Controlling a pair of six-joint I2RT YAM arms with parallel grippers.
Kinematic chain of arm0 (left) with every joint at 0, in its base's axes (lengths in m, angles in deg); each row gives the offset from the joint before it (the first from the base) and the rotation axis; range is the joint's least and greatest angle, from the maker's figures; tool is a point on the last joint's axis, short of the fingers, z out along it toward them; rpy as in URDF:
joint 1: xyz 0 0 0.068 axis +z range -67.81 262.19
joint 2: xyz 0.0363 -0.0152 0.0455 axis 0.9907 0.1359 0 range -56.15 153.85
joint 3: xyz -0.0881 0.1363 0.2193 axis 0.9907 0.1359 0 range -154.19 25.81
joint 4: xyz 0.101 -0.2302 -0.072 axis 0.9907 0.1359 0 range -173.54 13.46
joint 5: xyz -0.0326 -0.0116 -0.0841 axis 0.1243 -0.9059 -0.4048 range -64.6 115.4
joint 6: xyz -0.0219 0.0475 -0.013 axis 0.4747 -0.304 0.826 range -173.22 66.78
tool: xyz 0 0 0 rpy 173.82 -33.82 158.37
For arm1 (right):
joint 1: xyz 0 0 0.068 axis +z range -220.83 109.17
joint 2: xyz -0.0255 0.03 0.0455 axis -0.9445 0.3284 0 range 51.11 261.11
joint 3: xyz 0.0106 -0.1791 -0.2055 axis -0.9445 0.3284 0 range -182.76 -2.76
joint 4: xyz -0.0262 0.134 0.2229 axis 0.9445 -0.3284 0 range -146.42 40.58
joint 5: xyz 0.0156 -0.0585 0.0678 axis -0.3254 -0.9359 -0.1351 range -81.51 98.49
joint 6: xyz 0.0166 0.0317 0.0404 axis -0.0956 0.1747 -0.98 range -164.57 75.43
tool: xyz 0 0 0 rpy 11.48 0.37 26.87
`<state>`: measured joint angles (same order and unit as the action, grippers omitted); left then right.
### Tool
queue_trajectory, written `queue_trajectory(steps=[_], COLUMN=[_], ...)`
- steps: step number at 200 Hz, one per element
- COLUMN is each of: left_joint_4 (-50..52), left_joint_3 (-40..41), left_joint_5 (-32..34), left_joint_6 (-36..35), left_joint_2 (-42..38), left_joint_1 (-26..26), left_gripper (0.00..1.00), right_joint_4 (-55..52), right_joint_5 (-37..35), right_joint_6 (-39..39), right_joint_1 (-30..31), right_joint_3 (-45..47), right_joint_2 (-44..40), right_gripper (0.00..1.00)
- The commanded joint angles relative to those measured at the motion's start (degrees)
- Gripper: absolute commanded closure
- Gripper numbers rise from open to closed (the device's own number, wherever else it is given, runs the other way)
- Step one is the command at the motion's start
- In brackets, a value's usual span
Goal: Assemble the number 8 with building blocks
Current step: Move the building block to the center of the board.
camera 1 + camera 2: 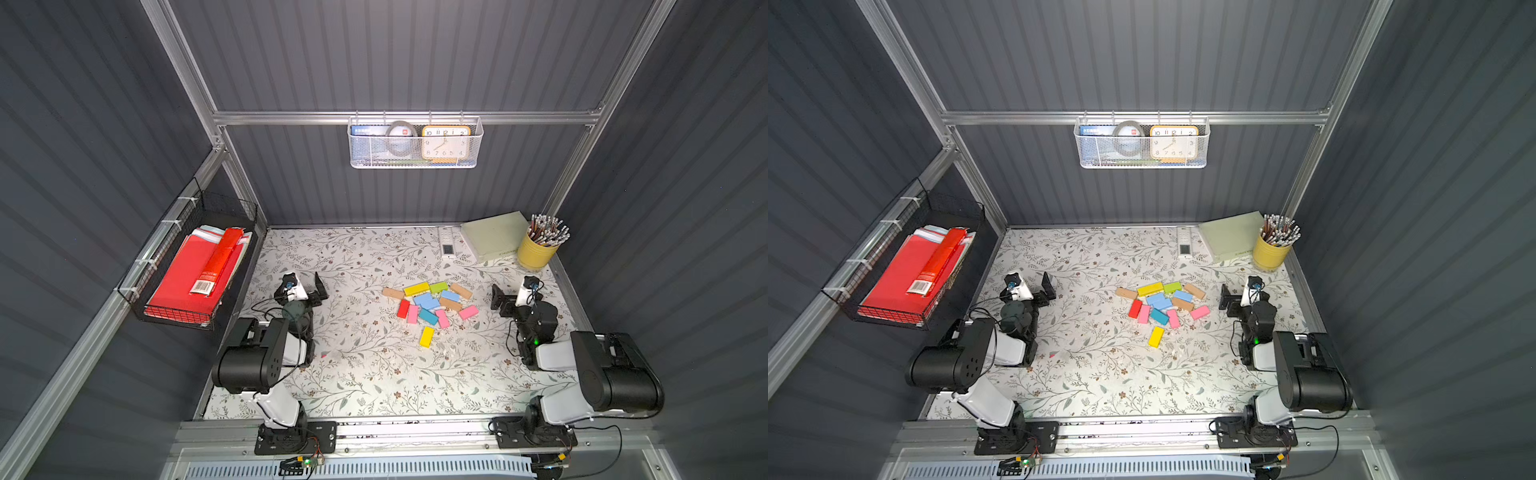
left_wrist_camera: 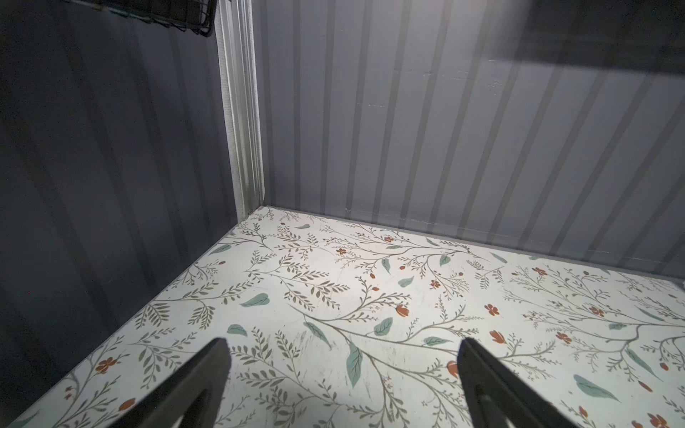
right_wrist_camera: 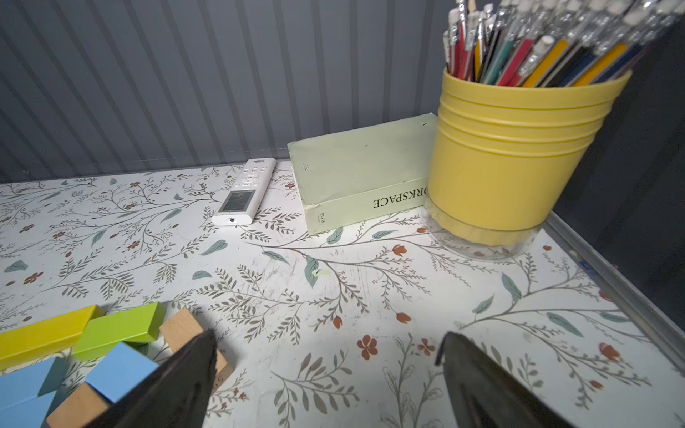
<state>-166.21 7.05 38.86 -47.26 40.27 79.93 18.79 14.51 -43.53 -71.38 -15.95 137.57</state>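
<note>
The building blocks point(image 1: 430, 305) point(image 1: 1163, 303) lie in a loose heap right of the table's middle in both top views: yellow, green, light blue, teal, pink, red and tan. One yellow block point(image 1: 427, 336) lies apart, nearer the front. The only number 8 in view is on the clock face. My left gripper point(image 1: 306, 287) point(image 2: 344, 342) is open over bare tabletop, far left of the heap. My right gripper point(image 1: 512, 297) point(image 3: 329, 336) is open just right of the heap, nothing between its fingers. In the right wrist view a tan block point(image 3: 181, 326), a green one point(image 3: 118, 328) and a blue one point(image 3: 118, 370) lie beside one finger.
A yellow pencil cup point(image 1: 536, 249), a pale green book point(image 1: 494, 241) and a white remote point(image 1: 447, 243) sit at the back right. A black wire basket point(image 1: 195, 270) with red folders hangs on the left wall. A white mesh basket point(image 1: 415, 143) hangs on the back wall.
</note>
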Motion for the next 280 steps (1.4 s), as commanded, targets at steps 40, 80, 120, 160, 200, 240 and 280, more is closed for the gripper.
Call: queue_trajectory(steps=[40,80,120,160,200,240,280], left_joint_4=[-1.3,-1.2,-1.3,9.6,27.6,43.3,60.7], left_joint_3=[-1.2,-1.2,-1.1,-4.7,-13.4,-23.9,-37.3], left_joint_5=[-1.0,-1.1,-1.1,-0.2,-2.0,-13.8,-25.5], left_joint_6=[-1.3,-1.3,-1.3,-1.4,3.4,8.2,4.6], left_joint_2=[1.0,1.0,0.9,-4.4,-15.7,-19.9,-15.3], left_joint_1=[0.4,0.4,0.5,0.4,0.4,0.3,-2.3], left_gripper=[0.01,0.01,0.0,0.0,0.01,0.01,0.01], right_joint_4=[1.1,0.1,0.7,0.0,-13.7,-32.6,-49.9], right_joint_5=[-0.5,-2.2,-2.2,-4.8,-5.6,-0.2,4.1], right_joint_6=[-0.8,-1.6,-1.5,-2.2,-4.0,-7.8,-7.4], right_joint_1=[-0.2,-0.4,-0.3,-0.3,0.2,4.4,12.9], right_joint_3=[-1.0,-1.7,-1.2,-0.2,-0.8,-8.7,-23.0], right_joint_2=[0.5,0.7,0.5,-3.7,-20.7,-31.3,-28.3], right_gripper=[0.01,0.01,0.01,0.07,0.07,0.06,0.04])
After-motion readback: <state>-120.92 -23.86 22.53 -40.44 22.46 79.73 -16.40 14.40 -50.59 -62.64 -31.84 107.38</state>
